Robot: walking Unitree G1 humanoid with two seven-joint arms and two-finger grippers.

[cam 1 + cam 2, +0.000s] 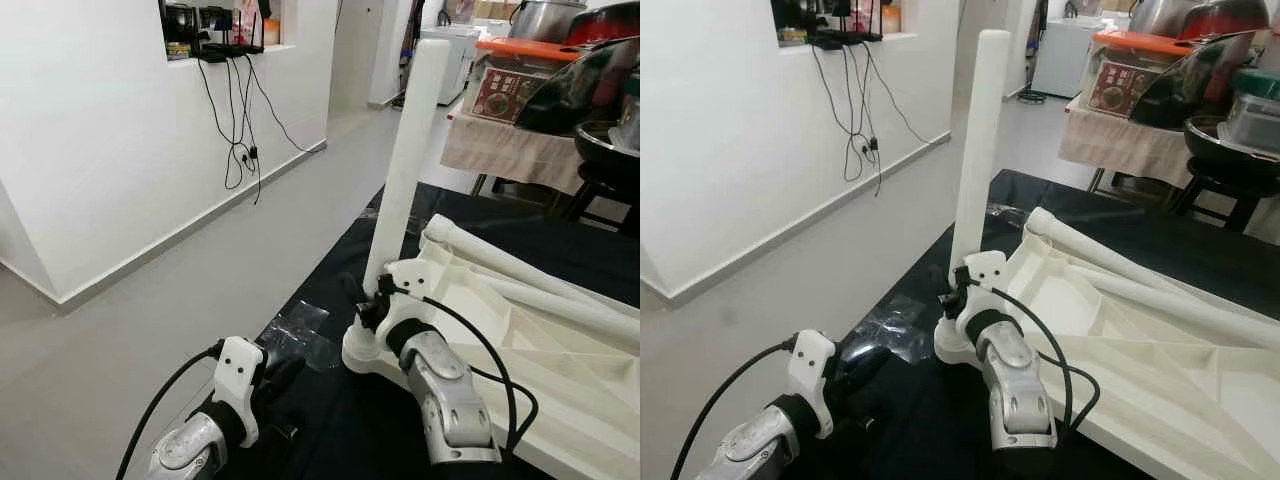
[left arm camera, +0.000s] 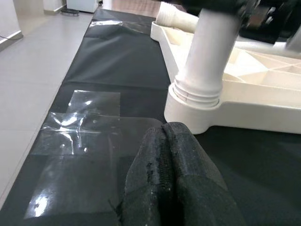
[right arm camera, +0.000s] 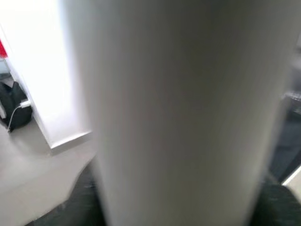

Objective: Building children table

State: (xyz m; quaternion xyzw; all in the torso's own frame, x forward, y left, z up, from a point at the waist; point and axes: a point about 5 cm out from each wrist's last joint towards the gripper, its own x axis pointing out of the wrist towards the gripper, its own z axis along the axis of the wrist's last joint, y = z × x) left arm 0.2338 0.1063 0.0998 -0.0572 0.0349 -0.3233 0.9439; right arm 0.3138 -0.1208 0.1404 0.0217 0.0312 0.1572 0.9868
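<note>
While the white table [image 1: 540,330] lies upside down on the black mat [image 1: 330,420] at lower right, one leg [image 1: 405,160] is stood upright in its corner socket at centre frame. That leg is gripped near its base by the right gripper [image 1: 375,300]. At lower left, the left gripper [image 2: 171,155] hovers over the mat, fingers [image 2: 155,179] pressed together, just beside clear tape [image 2: 84,127].

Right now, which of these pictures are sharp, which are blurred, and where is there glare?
Left eye view and right eye view: sharp and evenly lit. Left wrist view: sharp on the left gripper, with glare on the clear plastic sheet lying on the black mat. Right wrist view: badly out of focus, since the white table leg stands too close to the lens.
</note>
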